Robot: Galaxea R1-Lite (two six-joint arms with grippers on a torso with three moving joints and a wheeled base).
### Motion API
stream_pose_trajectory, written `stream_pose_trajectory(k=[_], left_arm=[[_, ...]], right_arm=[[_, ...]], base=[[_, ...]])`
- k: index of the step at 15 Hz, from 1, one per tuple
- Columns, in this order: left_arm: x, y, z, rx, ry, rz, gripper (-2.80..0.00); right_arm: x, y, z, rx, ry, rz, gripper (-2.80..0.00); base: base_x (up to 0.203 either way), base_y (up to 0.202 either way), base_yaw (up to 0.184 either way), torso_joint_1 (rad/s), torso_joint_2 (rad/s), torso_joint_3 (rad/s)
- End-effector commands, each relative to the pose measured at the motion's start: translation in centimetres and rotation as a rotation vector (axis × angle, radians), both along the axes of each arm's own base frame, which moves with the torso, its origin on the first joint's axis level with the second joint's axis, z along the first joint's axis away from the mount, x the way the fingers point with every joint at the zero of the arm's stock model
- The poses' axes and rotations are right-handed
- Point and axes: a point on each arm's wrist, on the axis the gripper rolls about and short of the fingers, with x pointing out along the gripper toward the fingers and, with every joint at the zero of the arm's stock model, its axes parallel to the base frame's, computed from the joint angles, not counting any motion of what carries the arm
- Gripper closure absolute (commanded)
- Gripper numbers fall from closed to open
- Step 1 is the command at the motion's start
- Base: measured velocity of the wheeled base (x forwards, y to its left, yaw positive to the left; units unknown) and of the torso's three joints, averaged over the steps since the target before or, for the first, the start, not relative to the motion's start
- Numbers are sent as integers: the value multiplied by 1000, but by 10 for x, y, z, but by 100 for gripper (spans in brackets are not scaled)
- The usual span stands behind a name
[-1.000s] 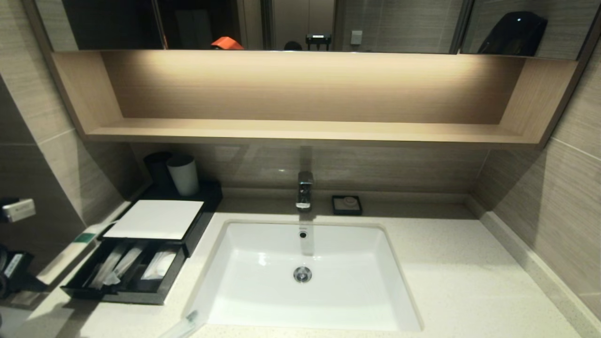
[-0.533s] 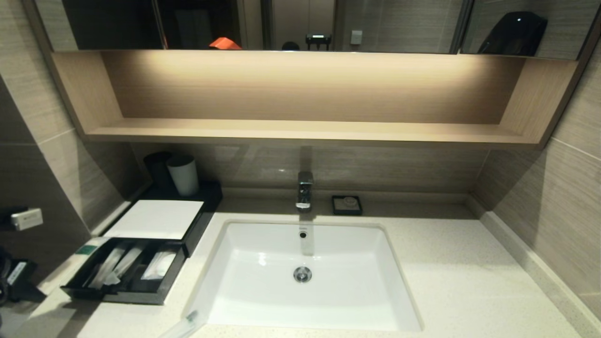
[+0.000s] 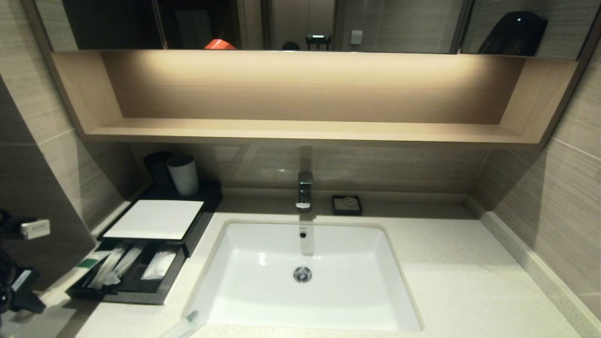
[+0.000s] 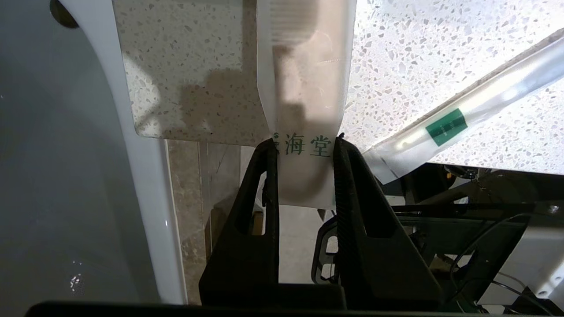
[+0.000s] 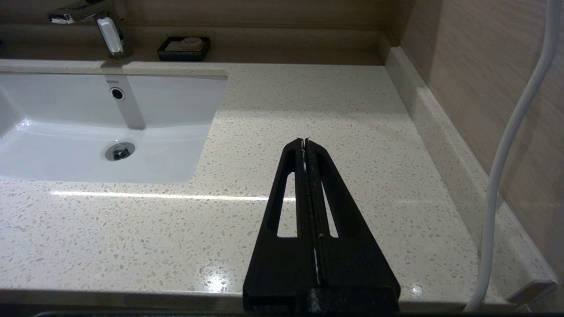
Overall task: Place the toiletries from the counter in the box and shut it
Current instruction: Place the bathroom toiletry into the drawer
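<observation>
The dark box point(image 3: 155, 219) with a white top panel stands on the cream counter point(image 3: 460, 281), left of the sink. Its drawer point(image 3: 136, 296) is pulled out and holds several whitish packets point(image 3: 115, 265). My left gripper point(image 4: 304, 143) is shut on a whitish packet point(image 4: 304, 88) printed with green characters. In the head view my left arm point(image 3: 16, 286) is at the far left, and a slanted green-labelled packet point(image 3: 88, 263) reaches from it over the drawer's left edge. Another green-labelled packet point(image 4: 445, 127) lies on the counter. One packet point(image 3: 185, 324) lies at the sink's front left corner. My right gripper point(image 5: 305, 141) is shut and empty over the counter right of the sink.
A light grey cup point(image 3: 184, 174) and a dark cup point(image 3: 157, 166) stand behind the box. The white sink point(image 3: 263, 300), faucet point(image 3: 304, 190) and black soap dish point(image 3: 347, 205) are mid-counter. A wooden shelf point(image 3: 305, 131) hangs above. The tiled wall is close on the left.
My left arm has moved down and to the right, carrying the green-labelled packet from beside the box's left side to over the drawer's left edge.
</observation>
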Motion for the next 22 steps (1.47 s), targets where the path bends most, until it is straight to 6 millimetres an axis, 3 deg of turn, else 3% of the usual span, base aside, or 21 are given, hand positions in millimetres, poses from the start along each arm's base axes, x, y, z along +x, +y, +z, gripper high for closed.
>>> stream_pose_trajectory(k=[1,22], left_arm=[[2,1,-6,-16,27,-5,0],[48,10,-29,-38,55,-75,0]], right_arm=[[0,0,0,0,0,0,0],[0,0,0,0,0,0,0]], base=[[0,0,0,0,0,0],[0,0,0,0,0,0]])
